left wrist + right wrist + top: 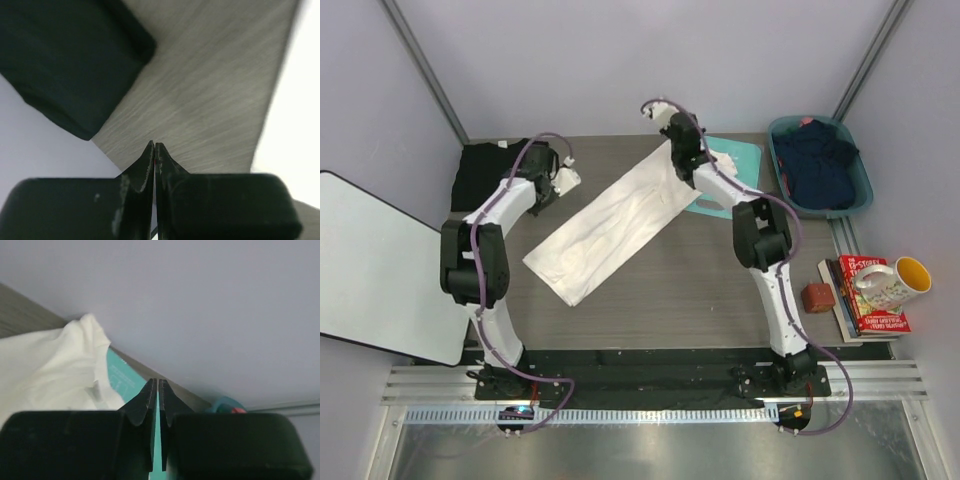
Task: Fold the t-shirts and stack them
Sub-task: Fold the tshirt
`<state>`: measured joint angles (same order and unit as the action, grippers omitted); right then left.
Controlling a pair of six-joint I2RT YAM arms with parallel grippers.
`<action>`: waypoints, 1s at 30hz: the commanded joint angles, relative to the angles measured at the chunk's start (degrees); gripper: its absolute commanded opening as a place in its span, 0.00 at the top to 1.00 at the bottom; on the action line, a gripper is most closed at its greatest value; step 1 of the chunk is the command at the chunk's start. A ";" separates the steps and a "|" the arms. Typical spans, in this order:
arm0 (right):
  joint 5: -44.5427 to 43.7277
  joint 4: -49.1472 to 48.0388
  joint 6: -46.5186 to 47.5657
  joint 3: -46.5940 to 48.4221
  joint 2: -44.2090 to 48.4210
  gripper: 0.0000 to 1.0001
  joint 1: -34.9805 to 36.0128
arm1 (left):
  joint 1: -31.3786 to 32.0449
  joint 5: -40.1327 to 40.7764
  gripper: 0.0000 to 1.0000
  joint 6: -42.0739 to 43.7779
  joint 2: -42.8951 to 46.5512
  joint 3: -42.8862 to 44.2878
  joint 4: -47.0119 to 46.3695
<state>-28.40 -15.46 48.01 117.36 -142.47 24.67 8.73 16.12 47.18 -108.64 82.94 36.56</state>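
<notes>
Top view: the white t-shirt lies in a long folded strip running diagonally across the tabletop. Its far end overlaps the teal board. The black t-shirt sits folded to the left of the white t-shirt, apparently as the base for the stack. The left arm is bent sharply, with the left gripper between the two shirts. The right arm reaches long, with the right gripper over the white t-shirt's far end. In my judgement, the next fold is not yet begun.

Left wrist view: the fingers are clenched together on nothing. They hang over bare tabletop, beside the white t-shirt's blurred edge.

Right wrist view: the fingers stand a crack apart, gripping nothing. They are raised beyond the white t-shirt's bunched far end and point towards the wall.
</notes>
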 commanded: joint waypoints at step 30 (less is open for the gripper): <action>59.88 53.87 0.33 -11.71 11.17 0.99 18.14 | -4.25 -4.86 1.00 -16.42 19.69 3.02 -4.65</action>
<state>32.91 37.32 46.28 108.05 -132.68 42.28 4.73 12.69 30.44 -91.13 84.01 31.31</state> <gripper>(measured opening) 0.018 0.003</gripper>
